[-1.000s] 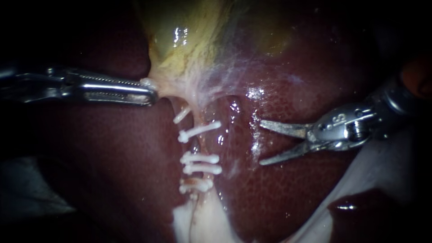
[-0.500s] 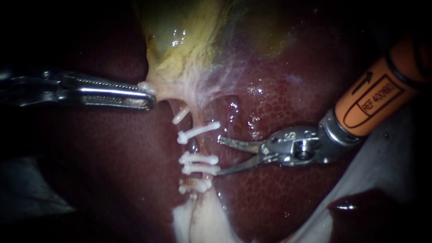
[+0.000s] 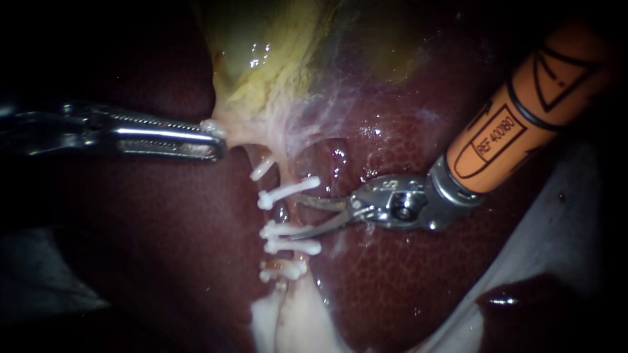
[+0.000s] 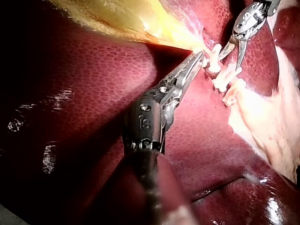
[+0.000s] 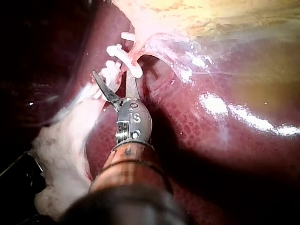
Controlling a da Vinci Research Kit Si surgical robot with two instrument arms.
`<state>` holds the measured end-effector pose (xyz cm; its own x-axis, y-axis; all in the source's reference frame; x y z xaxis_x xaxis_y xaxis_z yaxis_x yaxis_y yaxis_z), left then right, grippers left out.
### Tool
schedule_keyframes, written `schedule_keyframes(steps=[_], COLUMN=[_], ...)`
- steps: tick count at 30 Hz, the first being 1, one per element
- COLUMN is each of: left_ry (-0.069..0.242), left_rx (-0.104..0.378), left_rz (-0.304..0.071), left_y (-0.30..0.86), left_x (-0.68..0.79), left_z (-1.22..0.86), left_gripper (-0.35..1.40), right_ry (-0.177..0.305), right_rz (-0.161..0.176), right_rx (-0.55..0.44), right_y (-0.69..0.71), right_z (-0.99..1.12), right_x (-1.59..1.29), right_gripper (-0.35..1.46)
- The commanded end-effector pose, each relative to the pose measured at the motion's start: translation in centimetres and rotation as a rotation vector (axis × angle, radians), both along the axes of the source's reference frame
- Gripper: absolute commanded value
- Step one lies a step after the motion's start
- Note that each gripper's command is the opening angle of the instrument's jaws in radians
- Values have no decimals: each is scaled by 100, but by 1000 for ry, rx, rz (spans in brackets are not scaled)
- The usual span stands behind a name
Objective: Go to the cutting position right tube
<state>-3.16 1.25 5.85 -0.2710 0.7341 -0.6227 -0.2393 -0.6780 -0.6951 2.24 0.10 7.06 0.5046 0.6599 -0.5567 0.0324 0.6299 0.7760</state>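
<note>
Reaching the clipped tube [image 3: 286, 210], my right instrument [image 3: 294, 218] looks almost in cutting position — jaws open, blade tips at the tube between two clips [image 3: 288, 191]. My left instrument [image 3: 220, 139] grips the gallbladder [image 3: 261, 85] — cut not made.

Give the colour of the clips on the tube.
White; the clips show best in the endoscope view, against the dark red liver.

Liver as the supporting bed.
The dark red liver [image 3: 418, 287] carries the yellow-green gallbladder [image 3: 275, 59]; from it a tube [image 3: 288, 209] crossed by white clips [image 3: 291, 188] runs to pale fatty tissue [image 3: 288, 320] lying on the liver.
</note>
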Motion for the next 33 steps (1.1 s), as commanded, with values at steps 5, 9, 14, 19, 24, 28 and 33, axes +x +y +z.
schedule_keyframes(steps=[5, 9, 14, 19, 24, 28, 33], left_ry=[-1, -1, -1, -1, -1, 0, 0], left_rx=[0, 0, 0, 0, 0, 0, 0], left_rz=[1, 1, 1, 1, 1, 0, 0], left_y=[0, 1, 1, 2, 2, 2, 2], left_x=[0, 0, 0, -1, -1, -2, -2], left_z=[1, 1, 2, 3, 3, 3, 3], left_gripper=[-35, -35, -35, -35, -35, -35, -35], right_ry=[52, 87, 114, 120, 123, 117, 125], right_rz=[-14, -30, -35, -30, -8, 7, 8], right_rx=[48, 71, 89, 102, 113, 115, 120], right_y=[1, 0, -5, -13, -17, -16, -18], right_z=[1, 4, 7, 12, 15, 13, 3], right_x=[11, 22, 38, 55, 68, 73, 72], right_gripper=[143, 143, 142, 142, 142, 143, 143])
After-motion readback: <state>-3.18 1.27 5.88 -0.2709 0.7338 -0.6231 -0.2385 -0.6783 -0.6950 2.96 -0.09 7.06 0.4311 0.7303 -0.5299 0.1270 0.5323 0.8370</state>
